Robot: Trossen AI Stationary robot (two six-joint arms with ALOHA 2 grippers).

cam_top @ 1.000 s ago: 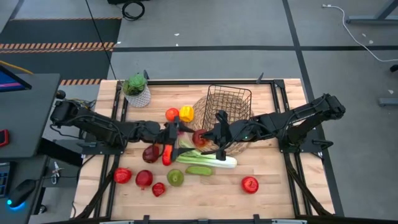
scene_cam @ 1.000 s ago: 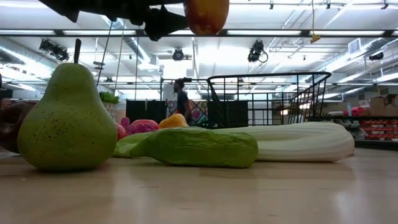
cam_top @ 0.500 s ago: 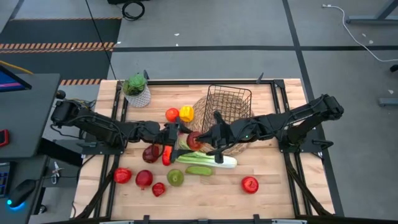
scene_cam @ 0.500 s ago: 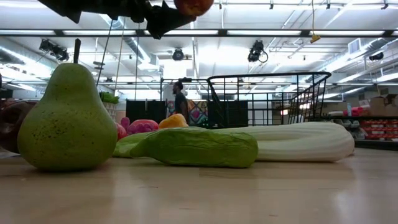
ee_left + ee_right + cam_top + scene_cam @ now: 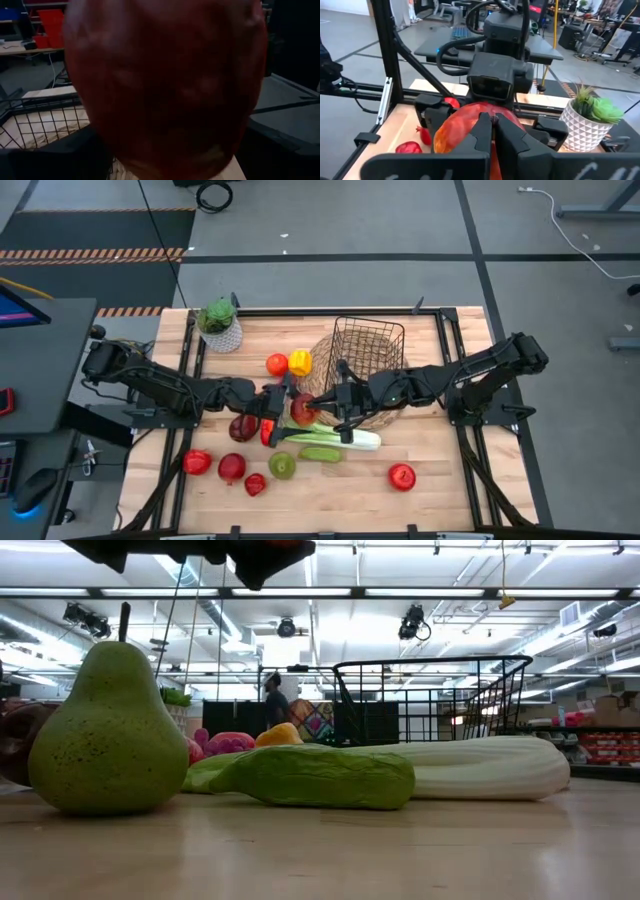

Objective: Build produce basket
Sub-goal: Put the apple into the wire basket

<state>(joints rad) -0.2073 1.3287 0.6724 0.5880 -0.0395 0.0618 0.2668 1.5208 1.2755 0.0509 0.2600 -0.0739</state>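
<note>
Tool on the right arm point(image 5: 322, 406) is clamped on a red apple point(image 5: 303, 409), up off the worktop point(image 5: 440, 490) roughly dead centre, and the left tool point(image 5: 284, 402) is right up against that same apple from the 9 o'clock side. The left one's fingers are spread; its wrist view is basically all apple point(image 5: 165, 85). From the right wrist camera the apple point(image 5: 457, 127) sits behind the closed fingers point(image 5: 481, 132) with the left arm's wrist straight beyond it. Black wire basket point(image 5: 368, 352) stands at about 1 o'clock from the apple, partly on a round straw mat point(image 5: 325, 356). Just under the tools lie the leek point(image 5: 345, 437) and a cucumber point(image 5: 320, 453), with a green pear point(image 5: 282, 466) beside them. Orange point(image 5: 277, 364) and yellow pepper point(image 5: 299, 362) sit at 11 o'clock, more red fruit toward 7 o'clock, one lone apple point(image 5: 402, 476) at 5 o'clock, and a potted plant point(image 5: 220, 323) in the far left corner.
</note>
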